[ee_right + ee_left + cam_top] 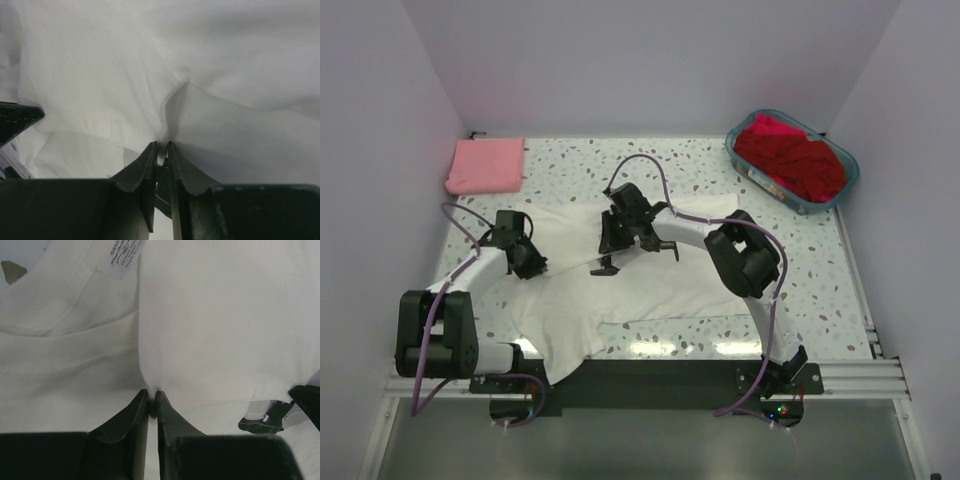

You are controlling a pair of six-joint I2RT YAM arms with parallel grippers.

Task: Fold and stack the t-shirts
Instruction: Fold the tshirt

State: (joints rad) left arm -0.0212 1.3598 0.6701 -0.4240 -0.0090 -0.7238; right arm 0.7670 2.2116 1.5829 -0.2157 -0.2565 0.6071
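the fold of the white t-shirt (650,285) is the step in hand: the left gripper (152,395) is clenched on a raised pleat of its cloth, the neck label (122,252) just ahead of its tips. the right gripper (161,146) is pinched on another ridge of the same shirt, which lies spread on the tabletop (800,270) beneath and between the two. the next move, i judge, calls for both to let go of their pinches and draw back without bunching the cloth; the pink t-shirt (485,165) lies folded well beyond the left gripper, and the red t-shirts (795,160) sit in the basket (807,208) well beyond the right one.
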